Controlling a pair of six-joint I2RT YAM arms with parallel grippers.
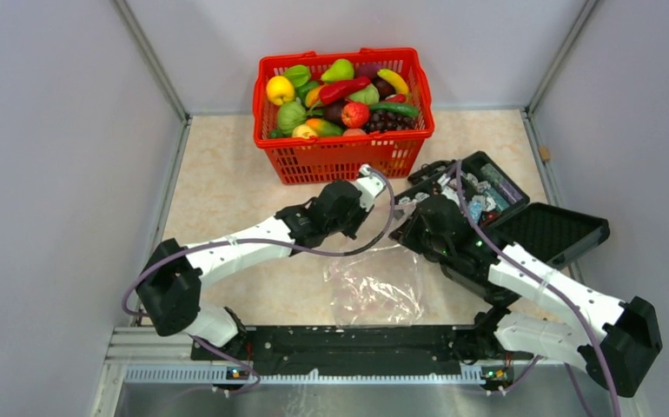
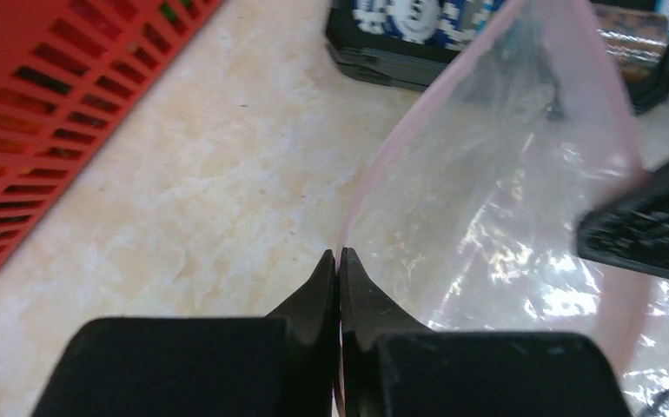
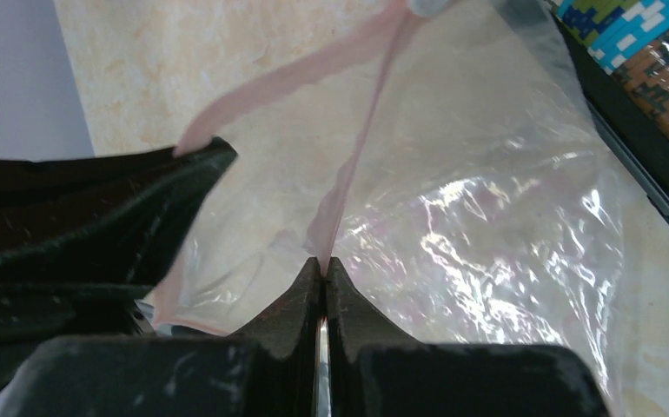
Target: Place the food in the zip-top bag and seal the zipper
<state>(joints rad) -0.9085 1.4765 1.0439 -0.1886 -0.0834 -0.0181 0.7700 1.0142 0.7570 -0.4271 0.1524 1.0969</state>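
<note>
Both arms are on the bag. Left gripper (image 2: pixel 338 261): fingers fully together, tips pinching the thin pinkish zipper strip (image 3: pixel 270 82) along the mouth edge of the crinkly transparent zip-top bag (image 1: pixel 374 287). Right gripper (image 3: pixel 324 265): same, fingers pressed flat together with the strip caught between the tips. In the right wrist view the strip climbs from the left gripper's tips to a peak, then drops to the right gripper's tips, an inverted V. So each gripper has its own stretch of the strip. Can't tell whether those are the two separate lips of the mouth or one folded edge. The grippers sit close together over the far edge of the bag, left one on the left. The rest of the bag lies crumpled on the pale marbled table (image 1: pixel 227 191), near-centre, between the two arms. It is on the near side of the red plastic lattice basket (image 1: pixel 340 161) and just left of the open black hinged case (image 1: pixel 557 230). The small glossy plastic toy food (image 1: pixel 344 89) is heaped in the basket at far centre: red chili, yellow lemon, green pear, red tomato and dark grapes among it. The case lid lies flat to the right, with small bottles and packets in the far half. The right gripper is just beside the case's left end.
</note>
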